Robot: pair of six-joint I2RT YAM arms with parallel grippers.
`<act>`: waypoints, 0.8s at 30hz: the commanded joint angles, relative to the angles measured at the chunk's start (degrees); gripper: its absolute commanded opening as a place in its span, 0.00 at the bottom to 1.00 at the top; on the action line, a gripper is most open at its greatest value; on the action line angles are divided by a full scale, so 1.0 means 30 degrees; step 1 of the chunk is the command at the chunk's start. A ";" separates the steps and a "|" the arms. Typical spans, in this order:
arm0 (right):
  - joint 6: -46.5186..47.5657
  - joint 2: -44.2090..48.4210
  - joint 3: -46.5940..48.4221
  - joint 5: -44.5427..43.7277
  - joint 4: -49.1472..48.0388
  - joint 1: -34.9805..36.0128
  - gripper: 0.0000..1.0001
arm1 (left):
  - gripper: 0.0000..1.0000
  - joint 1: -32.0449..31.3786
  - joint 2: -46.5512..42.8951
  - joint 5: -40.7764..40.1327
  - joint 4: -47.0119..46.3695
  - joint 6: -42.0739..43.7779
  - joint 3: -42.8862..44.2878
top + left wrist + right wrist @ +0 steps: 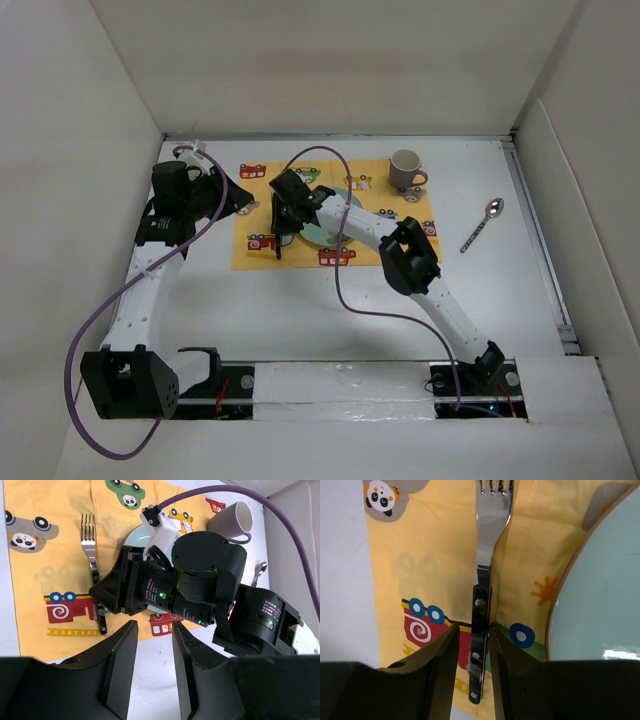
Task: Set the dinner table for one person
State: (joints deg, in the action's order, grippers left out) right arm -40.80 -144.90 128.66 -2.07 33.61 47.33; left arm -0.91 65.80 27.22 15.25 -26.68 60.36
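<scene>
Yellow cloth (300, 258) holds fork (484, 570), tines pointing far (handle near).

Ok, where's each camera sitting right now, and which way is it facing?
Top external: above and behind the bases, looking down at the table; left arm and right arm show whole.
Left wrist: left of the mat, facing right at the right pincer, mug and spoon; own left pincer open at the bottom.
Right wrist: just over the mat, looking down at fork and plate; own right pincer straddles the fork handle.
Shared: both wrist views show fork, plate and mat.
</scene>
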 commanded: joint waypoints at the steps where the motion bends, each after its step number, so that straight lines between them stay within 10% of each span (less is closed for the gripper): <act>1: -0.0142 0.0925 0.0941 0.1122 -0.0478 0.0131 0.37 | 0.31 -0.0020 -0.0576 0.0184 -0.0716 -0.0043 -0.0168; 7: 0.0677 0.5430 -0.1921 0.2154 -0.2289 -0.1591 0.38 | 0.31 -0.0020 -0.0371 0.0301 -0.0863 -0.0014 -0.0197; 8: 0.0969 0.7411 -0.4250 0.1341 -0.2933 -0.2438 0.07 | 0.30 -0.0020 -0.0371 0.0533 -0.1008 0.0015 -0.0545; 10: 0.1407 0.9588 -0.7159 0.1130 -0.3781 -0.3694 0.00 | 0.27 -0.0020 -0.0371 0.0622 -0.1126 -0.0014 -0.0665; 19: 0.4103 1.7155 -1.9326 -0.3908 -0.3614 -1.3718 0.00 | 0.00 -0.0020 -0.0693 0.0828 -0.1595 0.0044 -0.2159; 24: 0.5424 1.7073 -2.0533 -0.4789 -0.2649 -1.7790 0.42 | 0.00 -0.0020 -0.0489 0.1296 -0.1947 -0.0073 -0.2424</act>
State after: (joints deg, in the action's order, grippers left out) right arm -28.84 -93.86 67.51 -13.15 23.70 -4.56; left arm -0.91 65.76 29.28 12.38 -27.03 53.43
